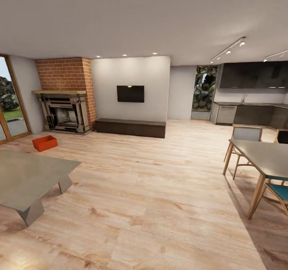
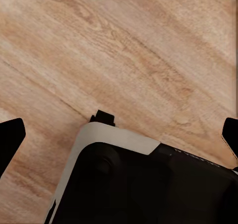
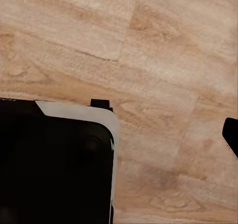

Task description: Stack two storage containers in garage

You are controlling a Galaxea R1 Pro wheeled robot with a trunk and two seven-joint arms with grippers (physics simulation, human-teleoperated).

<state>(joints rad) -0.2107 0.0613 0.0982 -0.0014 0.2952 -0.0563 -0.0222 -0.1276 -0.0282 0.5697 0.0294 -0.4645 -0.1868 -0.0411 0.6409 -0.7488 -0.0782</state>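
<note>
I am in the living room, on its light wood plank floor. One orange-red open-top storage container sits on the planks at the far left, in front of the brick fireplace. It is far from both arms. In the left wrist view my left gripper hangs open over the planks and my own dark base, with black fingertips at both edges. My right gripper is likewise spread and empty; one fingertip shows. The garage is out of view.
A grey low table stands near left. A dining table with wooden chairs is at the right. A brick fireplace, a wall TV, a dark bench and kitchen cabinets line the far side. Open floor lies between.
</note>
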